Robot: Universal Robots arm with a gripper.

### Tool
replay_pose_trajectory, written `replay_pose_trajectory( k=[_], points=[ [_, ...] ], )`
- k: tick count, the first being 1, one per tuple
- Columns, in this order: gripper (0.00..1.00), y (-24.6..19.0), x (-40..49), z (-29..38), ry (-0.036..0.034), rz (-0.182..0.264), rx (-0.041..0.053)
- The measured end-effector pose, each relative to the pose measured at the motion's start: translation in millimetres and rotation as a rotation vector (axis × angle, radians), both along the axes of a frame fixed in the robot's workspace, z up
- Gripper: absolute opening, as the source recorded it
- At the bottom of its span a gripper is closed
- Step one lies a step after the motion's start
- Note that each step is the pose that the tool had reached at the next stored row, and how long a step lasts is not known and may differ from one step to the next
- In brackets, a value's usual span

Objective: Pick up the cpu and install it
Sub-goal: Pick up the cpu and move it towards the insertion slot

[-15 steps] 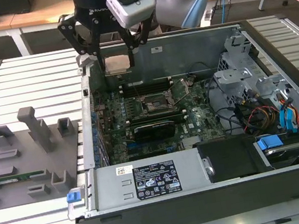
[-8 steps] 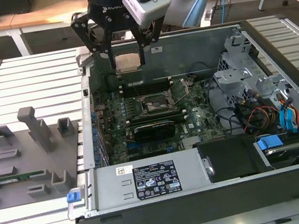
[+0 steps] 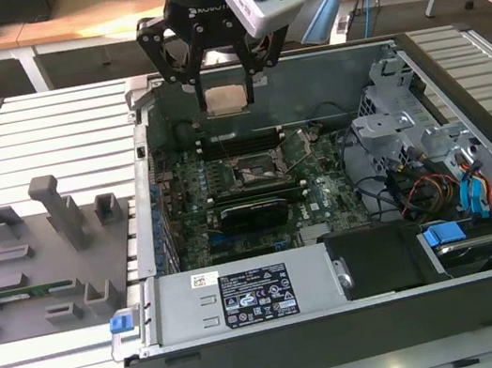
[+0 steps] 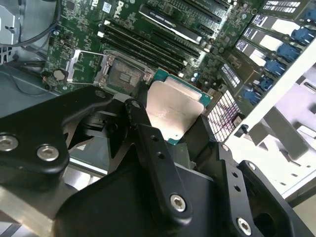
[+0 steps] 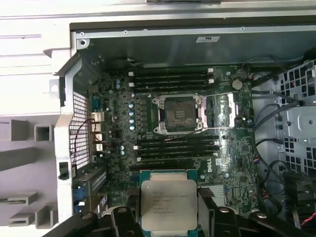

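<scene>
Second wrist view, fingers (image 4: 148, 136) closed on the cpu (image 4: 175, 111), flat silver-grey square, teal-green edge

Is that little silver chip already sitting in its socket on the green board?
No, in the first wrist view the cpu is clamped in the gripper, apart from the open, empty socket.

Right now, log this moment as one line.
fingers: shut on cpu | cpu: held above open computer case | socket: open, empty | install: not yet done
</scene>
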State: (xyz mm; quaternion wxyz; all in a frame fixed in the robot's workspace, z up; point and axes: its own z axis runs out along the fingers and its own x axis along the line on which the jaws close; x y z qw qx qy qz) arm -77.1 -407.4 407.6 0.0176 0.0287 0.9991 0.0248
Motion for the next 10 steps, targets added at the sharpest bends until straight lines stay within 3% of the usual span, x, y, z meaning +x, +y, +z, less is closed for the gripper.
replay_pose_trajectory(
  k=[5,10],
  points=[
    [0.55,0.0,12.5,0.0,0.0000,0.000,-0.0001],
    [0.55,0.1,13.7,-1.1,-0.0002,0.000,0.0003]
  ],
)
